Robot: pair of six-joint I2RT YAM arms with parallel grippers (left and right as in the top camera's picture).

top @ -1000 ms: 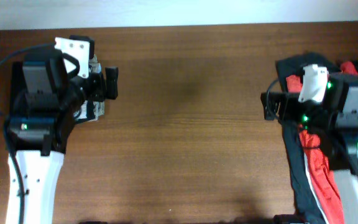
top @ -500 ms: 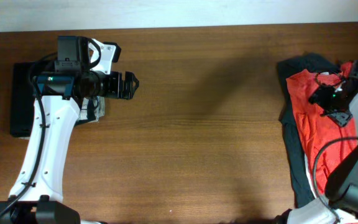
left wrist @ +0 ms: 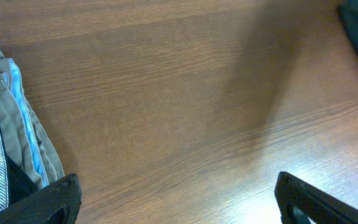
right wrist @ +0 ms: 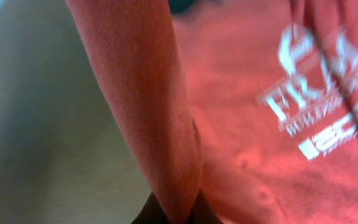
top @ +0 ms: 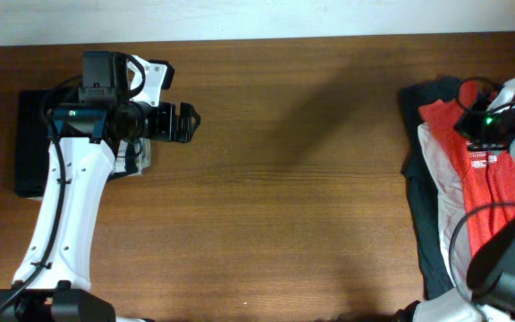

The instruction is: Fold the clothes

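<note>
The clothes, an orange-red T-shirt point(top: 492, 183) with white lettering point(right wrist: 319, 106), lie on a pile at the table's right edge. My right gripper point(top: 475, 125) is over the shirt's upper part. In the right wrist view it point(right wrist: 178, 214) is shut on a pinched-up fold of the red cloth point(right wrist: 148, 112), which hides most of both fingers. My left gripper point(top: 187, 123) hovers far off at the left, pointing right. Its fingers point(left wrist: 50, 198) stand wide open over bare wood, holding nothing point(left wrist: 179, 208).
Under the red shirt lie a white shirt point(top: 440, 170) and a dark garment point(top: 423, 224) reaching the front edge. By the left arm are a black pad point(top: 27, 143) and folded grey and blue garments point(left wrist: 8, 124). Brown wooden table point(top: 284, 206) spans between.
My right gripper has shut on the red shirt and drawn it up toward the right, uncovering the white shirt. The left arm swung its gripper rightward a second ago, then held still.
</note>
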